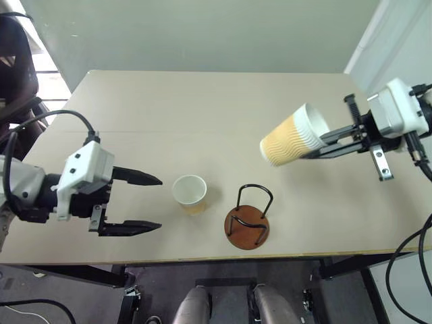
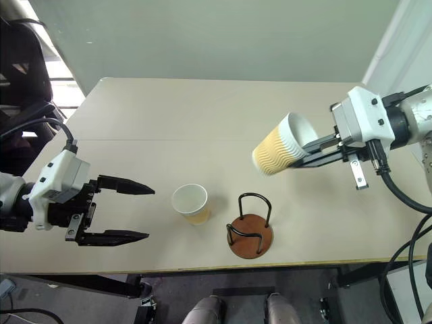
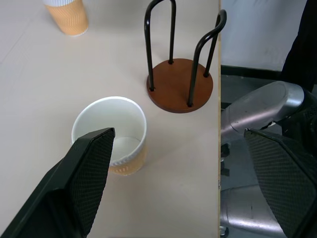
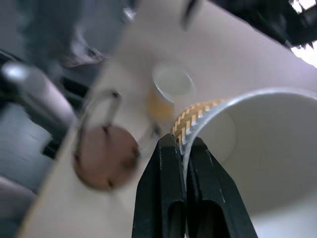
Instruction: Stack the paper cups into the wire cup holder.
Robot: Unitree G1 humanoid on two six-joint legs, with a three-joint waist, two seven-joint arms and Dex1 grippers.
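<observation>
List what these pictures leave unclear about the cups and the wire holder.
- Held cups: the right gripper pinches the rim; the nested rims look like several cups, but their count is uncertain in the eye views.
- Wire cup holder: blurred in the right wrist view.
- Table cup: the left gripper's finger covers part of its rim.

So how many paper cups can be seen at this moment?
2 for certain: one upright on the table beside the wire cup holder, at; one tilted in the air, pinched at its rim by the right gripper. Its layered rim suggests more nested inside.
</observation>
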